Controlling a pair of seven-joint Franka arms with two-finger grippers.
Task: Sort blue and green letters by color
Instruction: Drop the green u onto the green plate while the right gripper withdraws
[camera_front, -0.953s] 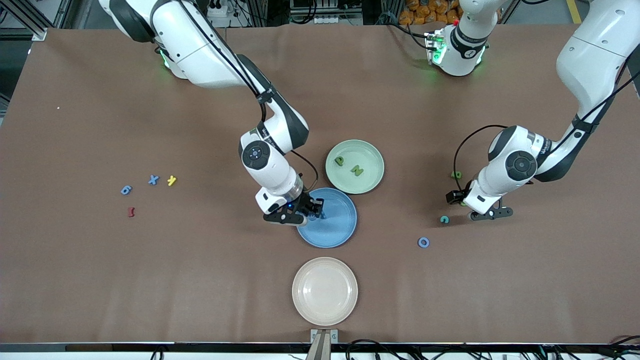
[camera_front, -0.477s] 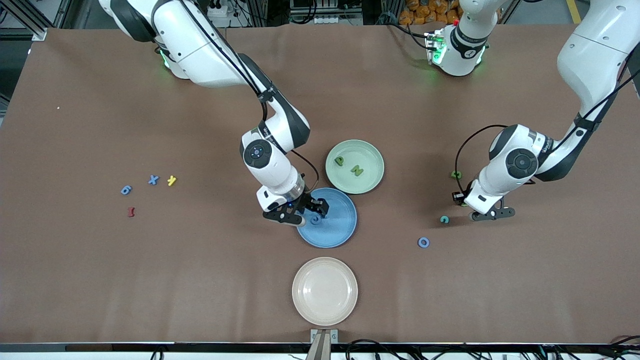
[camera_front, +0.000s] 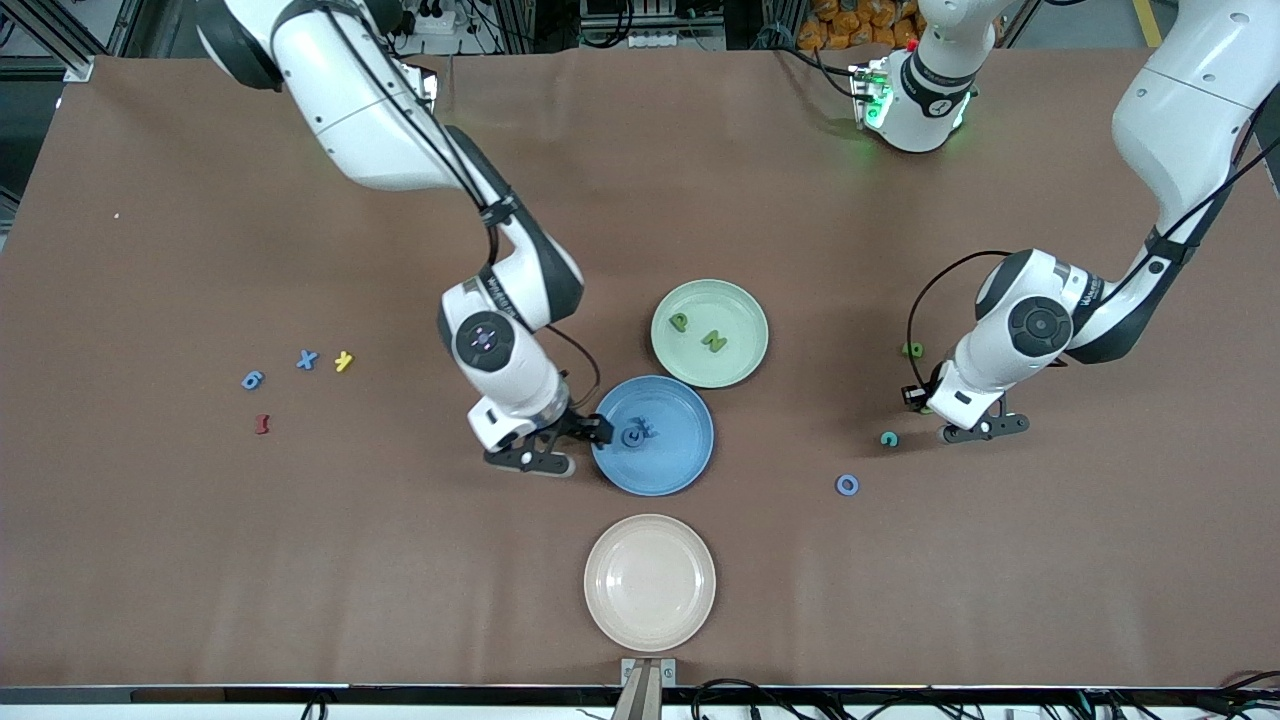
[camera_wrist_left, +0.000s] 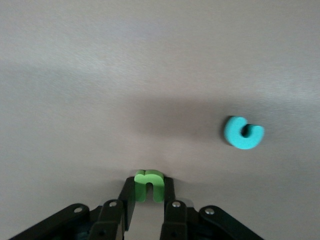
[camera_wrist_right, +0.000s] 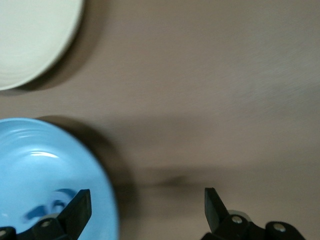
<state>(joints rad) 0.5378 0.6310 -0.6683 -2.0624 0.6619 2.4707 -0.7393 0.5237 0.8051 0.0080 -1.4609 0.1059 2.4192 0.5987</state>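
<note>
On the brown-covered table (camera_front: 200, 560), three round plates cluster at mid-table: a cream plate (camera_front: 650, 582) by the front edge, a blue plate (camera_front: 655, 436) holding two small blue letters (camera_front: 637, 433), and a pale green plate (camera_front: 710, 333) holding a lime P and N (camera_front: 697, 332). The right gripper (camera_front: 552, 447) sits just beside the blue plate's rim with jaws wide apart and empty. Toward the left arm's end, the left gripper (camera_wrist_left: 148, 212) is clamped on a chunky lime-green U-shaped letter (camera_wrist_left: 149, 185), which lies flat with its legs pointing back between the fingers (camera_wrist_left: 170, 197) and its long axis along them. I reckon a pickup is under way; next comes lifting it across to the green plate.
</note>
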